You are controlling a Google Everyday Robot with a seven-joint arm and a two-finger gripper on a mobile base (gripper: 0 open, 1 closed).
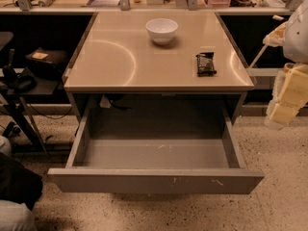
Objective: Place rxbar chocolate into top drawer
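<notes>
The rxbar chocolate [205, 64], a small black-wrapped bar, lies flat on the right side of the tan tabletop [120, 57], near its front edge. The top drawer [154, 180] under the table is pulled wide open, and its grey inside shows nothing in it. My gripper [285, 102], pale and padded, hangs at the right edge of the view. It is beside the table's right front corner, higher than the tabletop, and apart from the bar and the drawer.
A white bowl [161, 30] stands at the back middle of the tabletop. A dark bag [45, 61] and a stand sit to the left of the table. A dark shape [17, 186] is at the lower left. Clutter lines the shelf behind the table.
</notes>
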